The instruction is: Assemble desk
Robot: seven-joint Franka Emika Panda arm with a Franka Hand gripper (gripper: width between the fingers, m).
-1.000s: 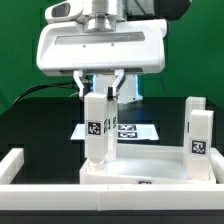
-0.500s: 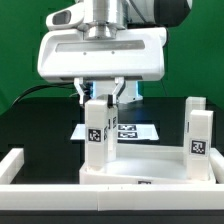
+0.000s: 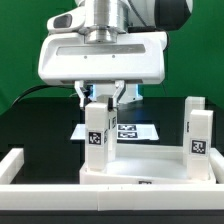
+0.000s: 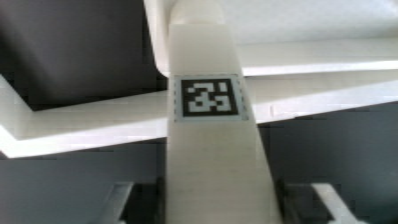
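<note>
The desk's white tabletop panel (image 3: 150, 172) lies flat at the front. A square white leg (image 3: 96, 138) with a black-and-white tag stands upright on the corner at the exterior view's left. My gripper (image 3: 101, 98) comes down from above, its fingers closed on the leg's top end. In the wrist view the leg (image 4: 210, 140) runs straight out between my fingers (image 4: 118, 200), and the tabletop's rim (image 4: 329, 62) lies beyond it. A second tagged leg (image 3: 197, 132) stands upright on the corner at the exterior view's right.
The marker board (image 3: 138, 130) lies flat on the dark table behind the tabletop. A long white border bar (image 3: 18, 165) runs along the exterior view's left, and another runs across the front edge (image 3: 110, 200). A green backdrop stands behind.
My gripper and the held leg have moved down a little; the leg's tag now sits lower, closer to the tabletop. The other leg has not moved.
</note>
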